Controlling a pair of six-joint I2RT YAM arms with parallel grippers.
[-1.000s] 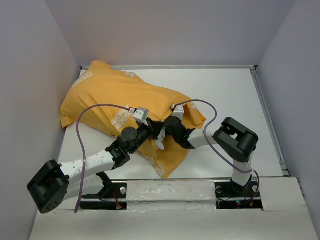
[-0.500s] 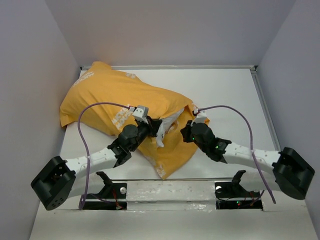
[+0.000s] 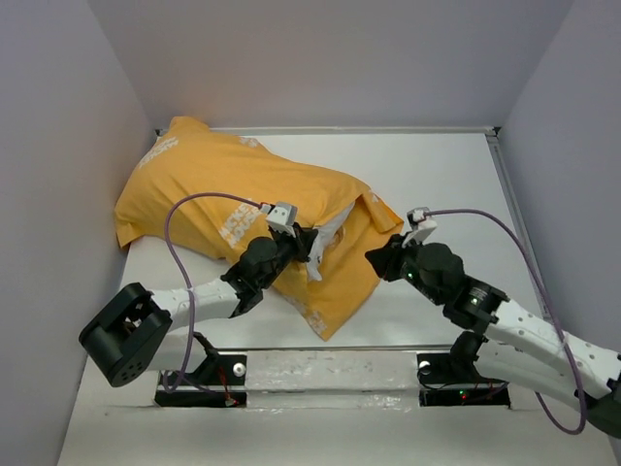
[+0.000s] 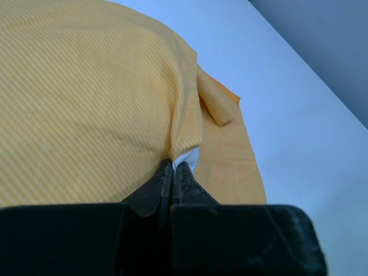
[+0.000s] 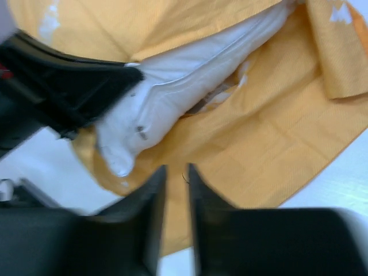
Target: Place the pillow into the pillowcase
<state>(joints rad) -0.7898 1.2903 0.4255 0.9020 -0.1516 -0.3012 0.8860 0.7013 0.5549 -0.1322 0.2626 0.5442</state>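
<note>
The orange-yellow pillowcase [image 3: 218, 184] lies at the left of the table, bulging with the pillow inside it. A strip of the white pillow [image 3: 330, 231] shows at the case's open end, and in the right wrist view [image 5: 184, 86]. My left gripper [image 3: 309, 245] is shut on the upper edge of the pillowcase [image 4: 86, 103] at the opening, with white pillow fabric [image 4: 188, 156] right at its tips [image 4: 172, 167]. My right gripper [image 3: 373, 259] is slightly open and empty. It hovers above the lower flap of the pillowcase [image 5: 270, 138], with its fingertips [image 5: 175, 168] apart from the pillow.
Grey walls enclose the table [image 3: 446, 184] on the left, back and right. Bare white tabletop lies to the right of the pillowcase. A folded-over corner of the case [image 3: 374, 204] sticks out toward the middle. Purple cables loop over both arms.
My right gripper has pulled back to the right, out of the pillowcase opening, and has risen well above the table. My left gripper has kept its hold and barely shifted.
</note>
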